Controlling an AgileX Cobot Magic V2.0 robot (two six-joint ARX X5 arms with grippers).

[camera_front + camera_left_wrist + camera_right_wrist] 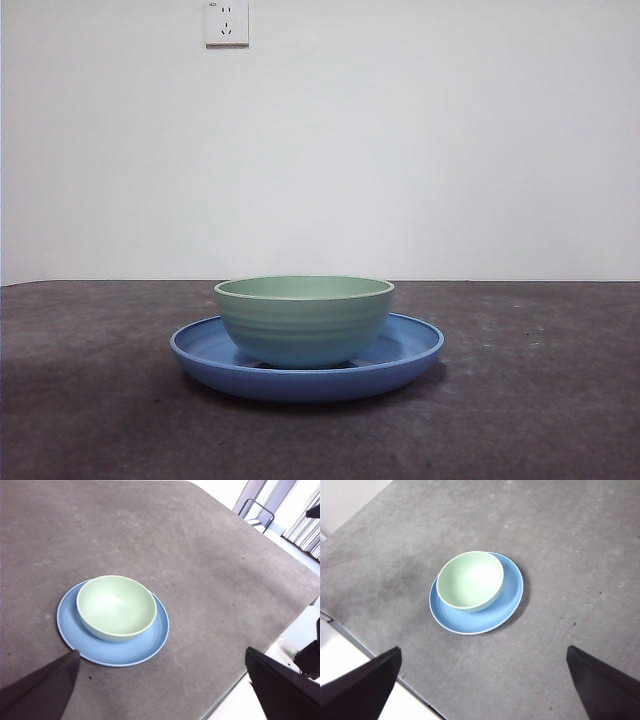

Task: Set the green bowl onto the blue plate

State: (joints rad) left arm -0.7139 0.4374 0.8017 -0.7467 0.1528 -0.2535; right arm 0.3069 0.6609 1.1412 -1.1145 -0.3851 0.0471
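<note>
On the grey table (540, 400), green bowl (304, 318) sits in blue plate (405, 350); both grippers' jaws spread.

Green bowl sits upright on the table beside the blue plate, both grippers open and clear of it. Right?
Not beside: the green bowl sits upright on the blue plate itself, as the front view shows. The left gripper and right gripper are indeed open and clear.
</note>
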